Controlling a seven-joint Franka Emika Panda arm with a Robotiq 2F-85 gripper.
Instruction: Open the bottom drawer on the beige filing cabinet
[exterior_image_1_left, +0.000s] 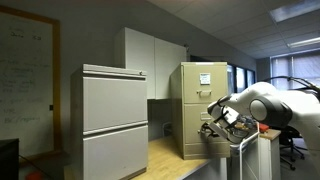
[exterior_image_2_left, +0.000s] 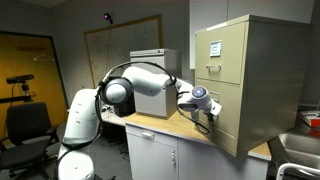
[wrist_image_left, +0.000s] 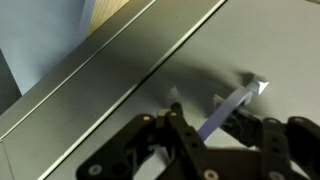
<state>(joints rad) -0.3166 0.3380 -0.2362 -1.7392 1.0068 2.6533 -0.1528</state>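
Note:
The beige filing cabinet (exterior_image_1_left: 203, 100) (exterior_image_2_left: 255, 70) stands on a wooden counter (exterior_image_2_left: 160, 125). Its bottom drawer (exterior_image_1_left: 192, 138) (exterior_image_2_left: 230, 122) looks closed in both exterior views. My gripper (exterior_image_1_left: 211, 128) (exterior_image_2_left: 209, 117) is right up against that drawer's front. In the wrist view the drawer front (wrist_image_left: 250, 45) fills the frame, and the small metal handle (wrist_image_left: 235, 104) runs between my gripper's (wrist_image_left: 210, 120) two black fingers. The fingers stand apart on either side of the handle. One finger is close to the handle and a gap shows at the other.
A wider pale grey cabinet (exterior_image_1_left: 113, 120) stands beside the beige one, with a tall white cupboard (exterior_image_1_left: 150, 55) behind. The counter (exterior_image_1_left: 175, 158) continues between them. An office chair (exterior_image_2_left: 25, 125) and the robot base (exterior_image_2_left: 80, 130) are beside the counter.

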